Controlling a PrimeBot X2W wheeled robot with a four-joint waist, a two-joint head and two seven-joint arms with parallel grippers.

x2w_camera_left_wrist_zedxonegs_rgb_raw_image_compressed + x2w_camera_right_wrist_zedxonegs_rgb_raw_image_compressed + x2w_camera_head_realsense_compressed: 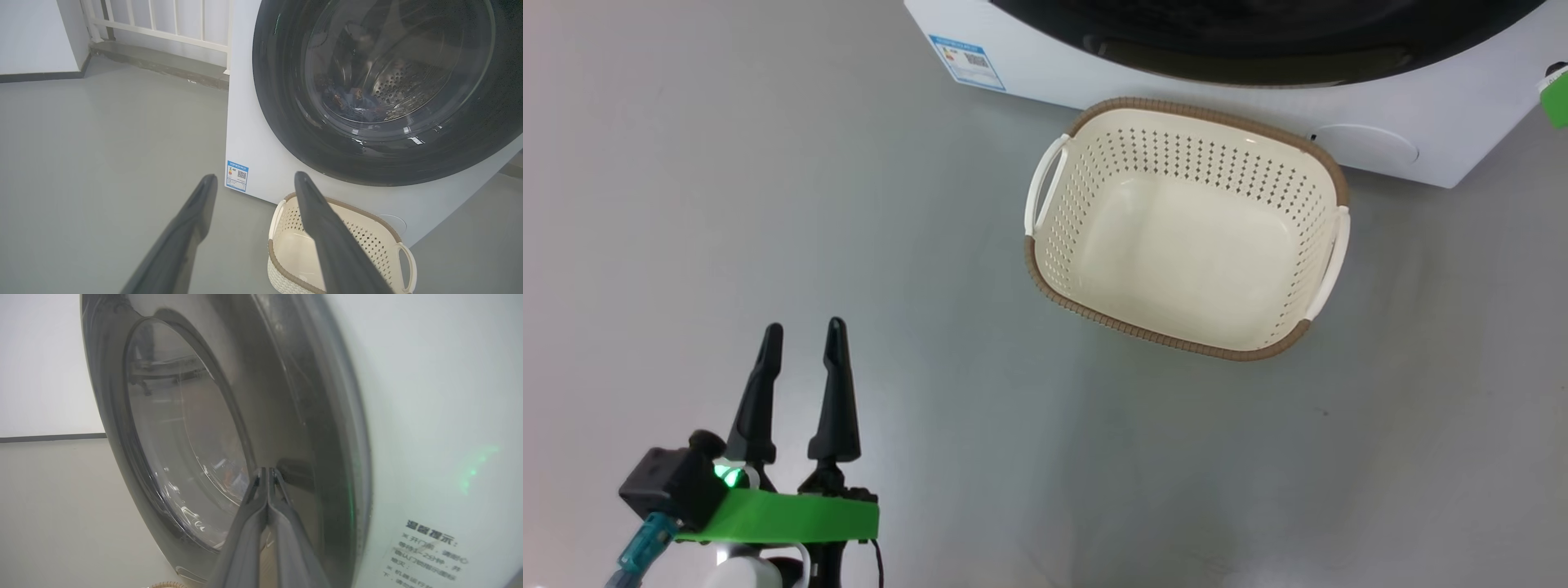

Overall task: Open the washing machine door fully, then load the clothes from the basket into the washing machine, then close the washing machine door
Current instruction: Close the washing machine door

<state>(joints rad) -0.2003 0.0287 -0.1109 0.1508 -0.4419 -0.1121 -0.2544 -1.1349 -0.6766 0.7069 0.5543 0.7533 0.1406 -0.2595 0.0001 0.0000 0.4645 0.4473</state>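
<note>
The washing machine (253,143) stands with its round black-rimmed door (278,102) flush against the white front. Behind the glass, clothes (351,100) lie as a bluish bundle in the steel drum. The cream basket (1176,106) sits on the floor just in front of the machine (1094,73), with nothing in it. My left gripper (804,327) hovers open over the floor, left of the basket and well short of it. In its wrist view the fingers (255,176) are spread, with the basket (367,237) behind the right one. My right gripper (266,470) is shut on nothing, tips close to the door's rim (294,396) beside a dark recess (296,473).
Grey floor surrounds the machine. A white railing (163,24) on a low kerb (163,65) runs behind the machine's left side. A blue label (966,61) marks the machine's lower left corner, and a round cover (1364,147) sits low at its right.
</note>
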